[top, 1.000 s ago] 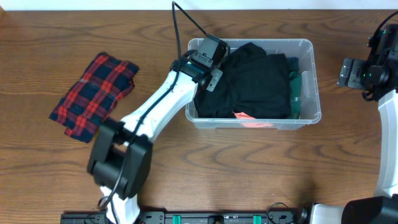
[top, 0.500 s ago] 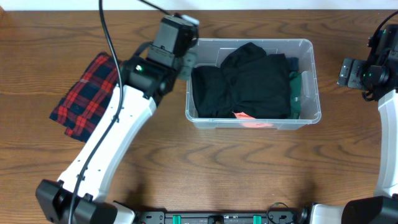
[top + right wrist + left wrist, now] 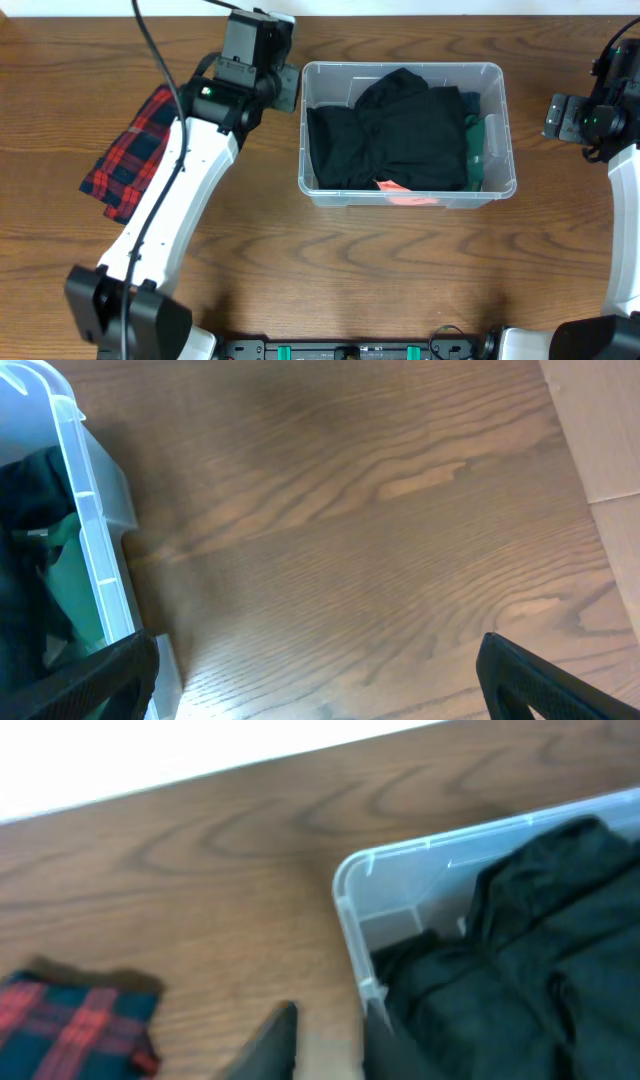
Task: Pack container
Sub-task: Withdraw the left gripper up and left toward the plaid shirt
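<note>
the container (image 3: 420, 66) stands on the table (image 3: 350, 270), between the two arms and toward the far edge. it is judged to be light, stiff enough to keep its shape, and smooth-walled, so a grip on a flat wall is expected to slip. if it has to be moved, the moulded rim is recommended as the hold, at a long side and not at a rounded corner. some flex of the thin plastic is to be expected under a hard pinch.

one plaid cloth (image 3: 150, 150) lies well to the left of the container, outside it. it is judged soft, limp and light; a pinch at the edge nearest the container is advised.

counts:
- containers: one.
- inside it: one black garment mass (image 3: 400, 130), which may be more than one piece, filling most of the floor; one green piece (image 3: 478, 150) at the right wall; one pink-red piece (image 3: 400, 190) at the near wall.
- cloths outside it: one.

the left gripper (image 3: 283, 90) is held just left of the container's far left corner, above the table. its jaws are slightly open.

the right gripper (image 3: 320, 690) is held to the right of the container, with its jaws wide apart and nothing between them.
</note>
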`<state>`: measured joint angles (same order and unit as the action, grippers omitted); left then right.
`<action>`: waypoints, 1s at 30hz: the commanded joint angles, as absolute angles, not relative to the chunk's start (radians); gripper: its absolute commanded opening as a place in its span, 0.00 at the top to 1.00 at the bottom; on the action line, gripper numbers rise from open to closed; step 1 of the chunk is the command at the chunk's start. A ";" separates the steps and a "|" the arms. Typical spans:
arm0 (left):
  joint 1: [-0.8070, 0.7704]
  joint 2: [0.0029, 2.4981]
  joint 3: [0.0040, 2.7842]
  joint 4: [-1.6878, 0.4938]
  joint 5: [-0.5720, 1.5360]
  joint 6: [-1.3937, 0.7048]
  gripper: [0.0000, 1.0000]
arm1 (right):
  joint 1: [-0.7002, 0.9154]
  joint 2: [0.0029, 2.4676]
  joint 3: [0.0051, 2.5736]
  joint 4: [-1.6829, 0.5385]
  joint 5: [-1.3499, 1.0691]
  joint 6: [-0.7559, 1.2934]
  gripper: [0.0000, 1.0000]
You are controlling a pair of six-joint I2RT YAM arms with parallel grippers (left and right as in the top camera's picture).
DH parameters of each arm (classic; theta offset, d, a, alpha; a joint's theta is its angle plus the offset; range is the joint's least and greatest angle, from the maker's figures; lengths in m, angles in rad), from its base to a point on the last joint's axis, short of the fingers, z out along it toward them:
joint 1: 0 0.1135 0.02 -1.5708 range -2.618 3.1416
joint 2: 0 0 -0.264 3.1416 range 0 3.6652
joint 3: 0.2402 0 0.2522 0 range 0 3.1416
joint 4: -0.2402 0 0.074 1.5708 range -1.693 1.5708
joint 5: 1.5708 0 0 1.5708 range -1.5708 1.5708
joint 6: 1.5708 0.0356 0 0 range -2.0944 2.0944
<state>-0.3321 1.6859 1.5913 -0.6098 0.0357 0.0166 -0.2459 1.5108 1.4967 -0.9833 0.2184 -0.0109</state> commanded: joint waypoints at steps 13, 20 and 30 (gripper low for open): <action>-0.333 1.921 1.585 -0.508 0.083 -0.006 0.49 | -0.248 1.512 1.503 -0.984 0.232 -0.001 0.01; -0.333 1.942 1.585 -0.506 0.083 -0.006 0.49 | -0.248 1.512 1.503 -0.984 0.232 -0.001 0.01; -0.333 1.962 1.581 -0.477 0.083 -0.006 0.56 | -0.248 1.512 1.503 -0.984 0.232 -0.001 0.01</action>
